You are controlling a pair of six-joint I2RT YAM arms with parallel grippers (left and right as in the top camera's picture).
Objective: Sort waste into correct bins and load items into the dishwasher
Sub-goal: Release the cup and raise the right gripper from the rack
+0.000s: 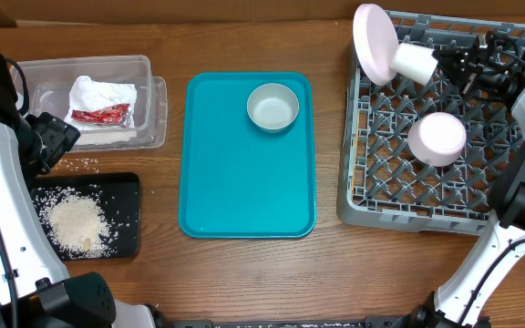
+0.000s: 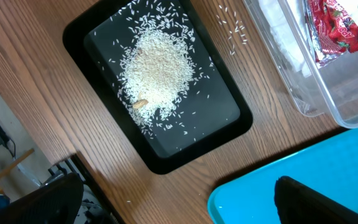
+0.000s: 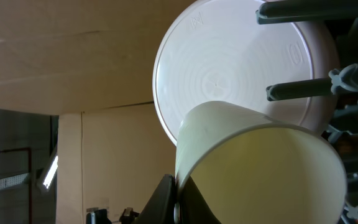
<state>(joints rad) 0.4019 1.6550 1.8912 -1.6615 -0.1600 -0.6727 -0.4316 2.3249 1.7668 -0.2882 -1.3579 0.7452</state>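
- A white cup [image 3: 253, 168], likely light, rigid and slick, is being clenched at its rim wall between the fingers of the right gripper [image 3: 178, 202].
- Just beyond the fingers, a pale plate [image 3: 229, 68] is being held on edge by the pegs of the dish rack [image 3: 303, 90].

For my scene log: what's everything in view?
tub: 1, clear, top left
napkin: 1, white, in tub
wrapper: 1, red, on napkin
black tray: 1, black, lower left
rice: pile, white, in black tray
teal tray: 1, teal, centre
green bowl: 1, grey-green, on teal tray
rack: 1, grey, right
plate: 1, pale, in rack
cup: 1, white, beside plate
white bowl: 1, white, in rack
left gripper: 1, black, near tub
right gripper: 1, black, shut on cup
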